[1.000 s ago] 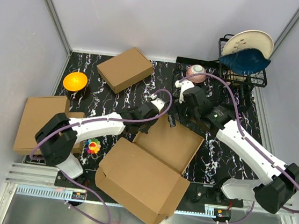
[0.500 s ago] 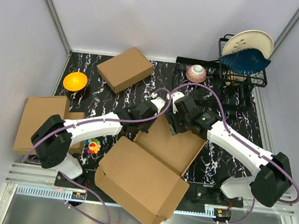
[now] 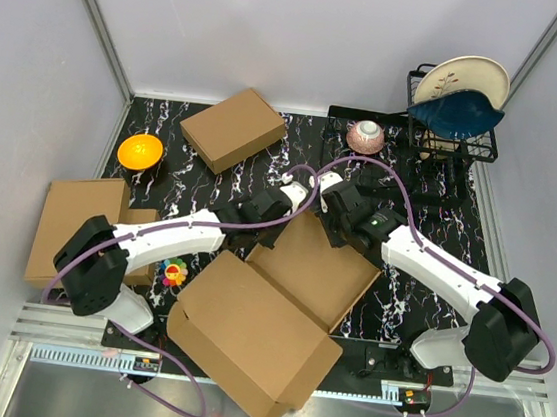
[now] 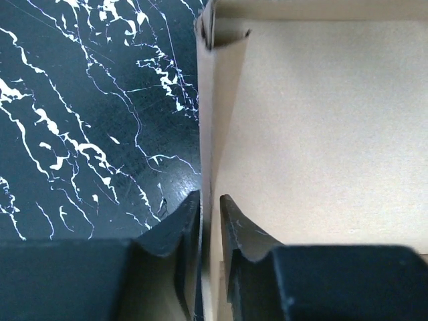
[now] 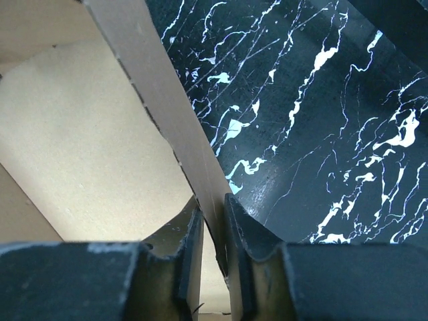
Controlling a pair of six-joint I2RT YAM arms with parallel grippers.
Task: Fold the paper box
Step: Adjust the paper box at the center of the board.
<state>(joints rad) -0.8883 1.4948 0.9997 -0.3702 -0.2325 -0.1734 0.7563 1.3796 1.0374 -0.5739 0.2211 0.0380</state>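
- Jaws on both arms are narrowed, each nipping cardboard. Top view: left gripper (image 3: 297, 207) and right gripper (image 3: 326, 215) sit close together at the far edge of the paper box (image 3: 254, 332).
- Paper box lies mid-table, its open tray part far and its big flat panel near. Its near corner pokes past the near edge of the table (image 3: 421, 285).
- Far left: smaller box (image 3: 232, 128) and orange bowl (image 3: 140, 151). Left: flat cardboard slab (image 3: 74, 215). Far right: dish rack (image 3: 467, 146). Cup (image 3: 366, 136) just left of it.
- Left wrist view: left gripper (image 4: 208, 200) pinches an upright wall of the paper box (image 4: 314, 134). One finger is outside over the table (image 4: 87, 120), the other inside the tray.
- Right wrist view: right gripper (image 5: 212, 215) clamps a slanted cardboard strip of the paper box (image 5: 157, 90). Tan inner panel to the left, table (image 5: 321, 120) to the right.
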